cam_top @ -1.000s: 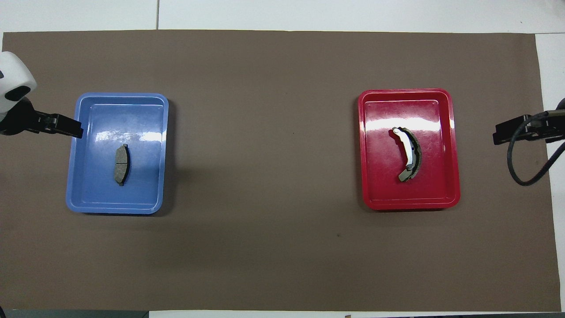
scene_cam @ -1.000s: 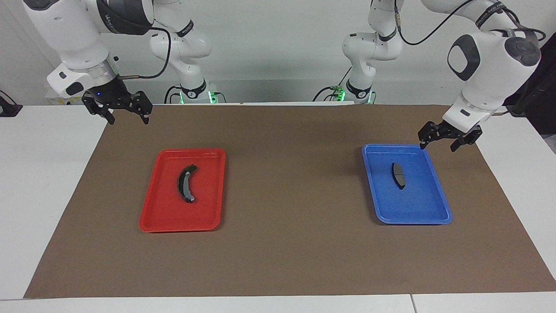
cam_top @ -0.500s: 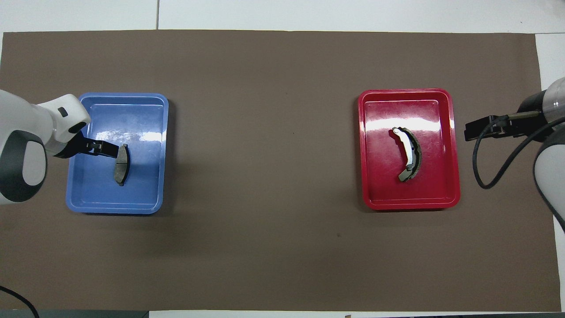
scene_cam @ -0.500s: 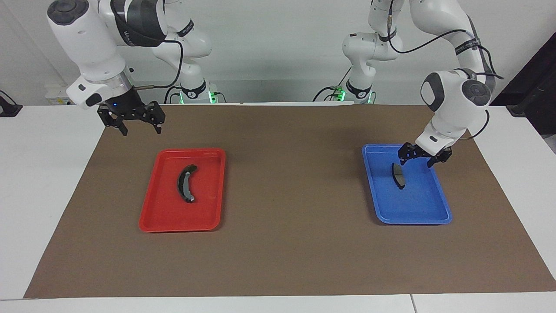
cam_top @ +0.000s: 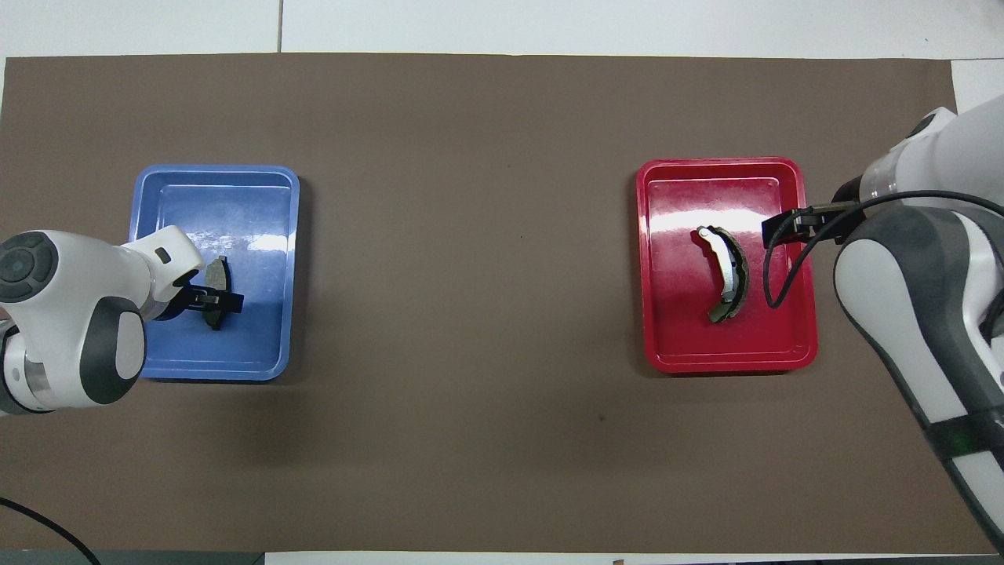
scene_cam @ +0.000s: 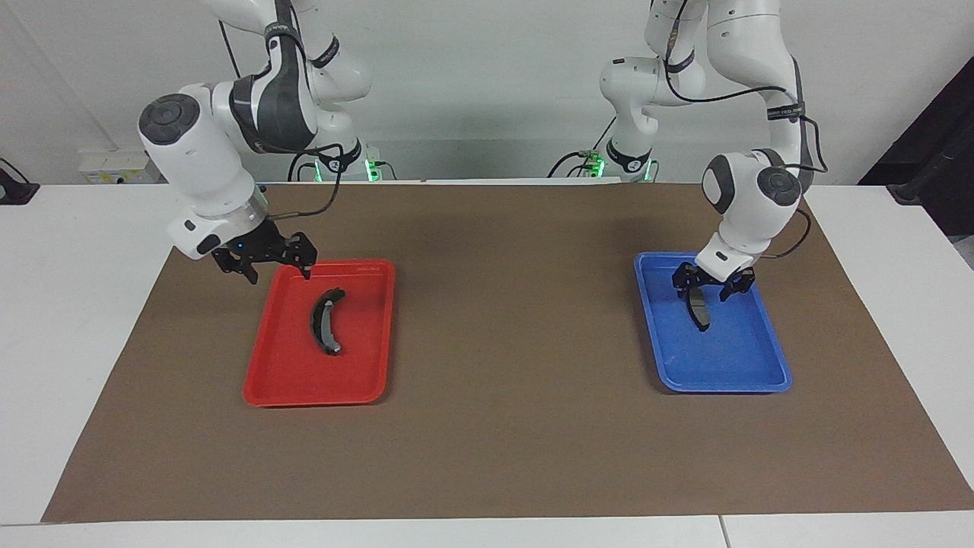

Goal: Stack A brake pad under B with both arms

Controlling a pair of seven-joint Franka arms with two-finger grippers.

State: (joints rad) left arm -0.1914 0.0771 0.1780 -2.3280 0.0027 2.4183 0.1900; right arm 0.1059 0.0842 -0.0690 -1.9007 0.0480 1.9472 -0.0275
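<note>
Left gripper [scene_cam: 712, 287] spread over A brake pad [scene_cam: 698, 307], perhaps touching; brown mat [scene_cam: 502, 320], white wall [scene_cam: 472, 68].

- My left gripper [scene_cam: 714, 287], fingers spread, straddles the A brake pad [scene_cam: 698, 307] in the blue tray [scene_cam: 768, 365].
- My right gripper [scene_cam: 266, 262], fingers apart, hangs over the red tray [scene_cam: 289, 380] holding B [scene_cam: 324, 320].

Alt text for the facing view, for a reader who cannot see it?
Left hand open around the short dark grey pad in the blue tray; right hand open over the red tray's edge, beside the long black crescent pad.
</note>
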